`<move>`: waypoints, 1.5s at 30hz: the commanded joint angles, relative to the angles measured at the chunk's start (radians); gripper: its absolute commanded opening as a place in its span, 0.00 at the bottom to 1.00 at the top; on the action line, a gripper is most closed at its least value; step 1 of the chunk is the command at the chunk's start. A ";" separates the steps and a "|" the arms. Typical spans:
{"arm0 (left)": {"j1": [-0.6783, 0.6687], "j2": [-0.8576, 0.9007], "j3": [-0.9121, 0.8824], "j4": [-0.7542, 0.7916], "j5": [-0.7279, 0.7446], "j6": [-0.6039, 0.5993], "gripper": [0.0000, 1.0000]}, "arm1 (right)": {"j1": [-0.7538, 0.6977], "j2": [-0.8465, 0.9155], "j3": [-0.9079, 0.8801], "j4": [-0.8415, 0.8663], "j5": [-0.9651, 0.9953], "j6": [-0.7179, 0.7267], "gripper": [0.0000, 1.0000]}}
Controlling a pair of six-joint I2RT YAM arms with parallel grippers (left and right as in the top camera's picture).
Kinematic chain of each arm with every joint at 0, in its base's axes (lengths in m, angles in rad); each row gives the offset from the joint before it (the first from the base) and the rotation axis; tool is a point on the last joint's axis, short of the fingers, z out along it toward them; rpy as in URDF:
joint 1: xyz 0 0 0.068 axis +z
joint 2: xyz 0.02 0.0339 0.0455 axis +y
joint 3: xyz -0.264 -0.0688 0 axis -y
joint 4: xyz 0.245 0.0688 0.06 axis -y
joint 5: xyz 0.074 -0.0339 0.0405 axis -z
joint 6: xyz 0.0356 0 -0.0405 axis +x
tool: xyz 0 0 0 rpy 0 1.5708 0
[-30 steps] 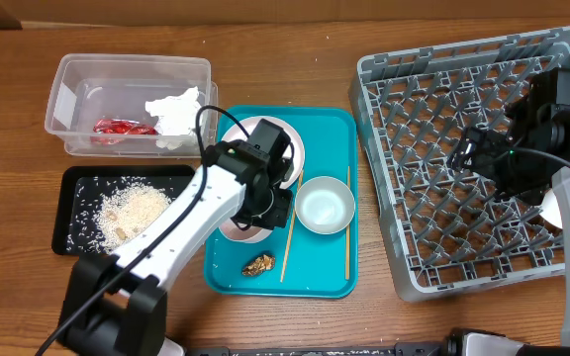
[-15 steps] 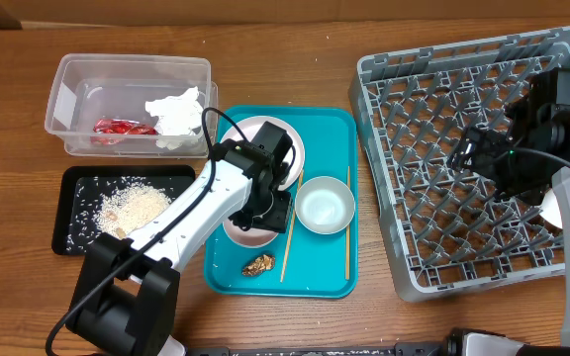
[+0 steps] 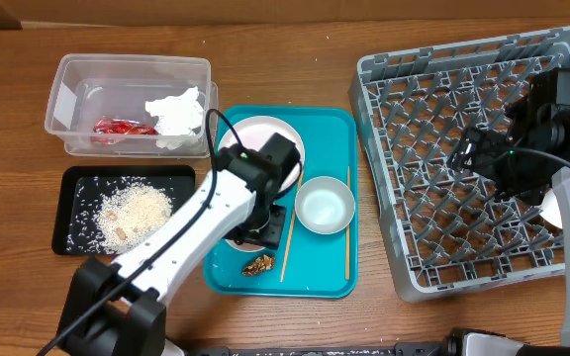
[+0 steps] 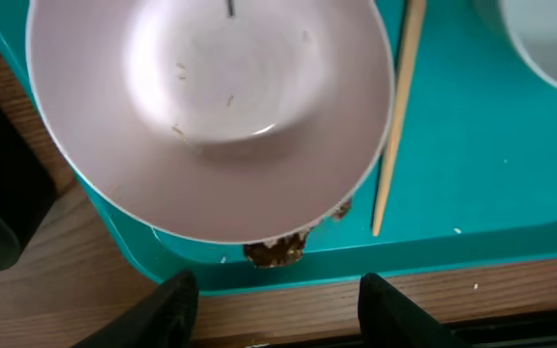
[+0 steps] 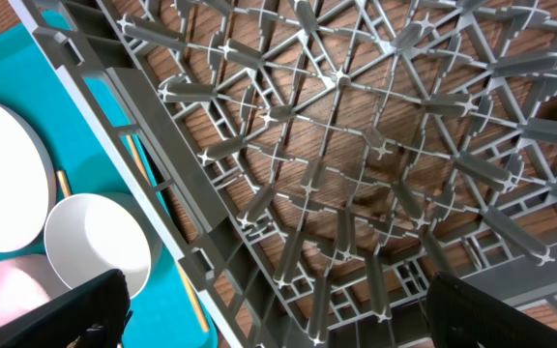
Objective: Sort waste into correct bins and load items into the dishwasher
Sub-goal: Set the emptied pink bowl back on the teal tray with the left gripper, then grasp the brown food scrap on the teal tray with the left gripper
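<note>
Left end effector hovers with fingers spread wide over a pink bowl on the teal tray.
It grips nothing. The bowl's near rim lies just beyond the fingertips, a brown food scrap peeks out at that rim, and a chopstick lies just right. The right end effector, also spread and empty, hangs above the grey dish rack at the tabletop's right side.

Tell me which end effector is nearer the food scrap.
Left. The left end effector is over the tray, right by the scrap; the right end effector is off over the rack.
</note>
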 commanded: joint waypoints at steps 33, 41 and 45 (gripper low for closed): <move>-0.169 -0.038 -0.396 0.377 -0.153 -0.111 0.26 | 0.005 -0.017 0.010 0.003 0.010 0.000 1.00; -0.169 -0.038 -0.396 0.369 -0.100 -0.111 0.04 | 0.005 -0.017 0.010 0.003 0.010 0.000 1.00; -0.169 -0.038 -0.394 0.366 -0.100 -0.111 0.04 | 0.005 -0.017 0.010 0.003 0.010 0.000 1.00</move>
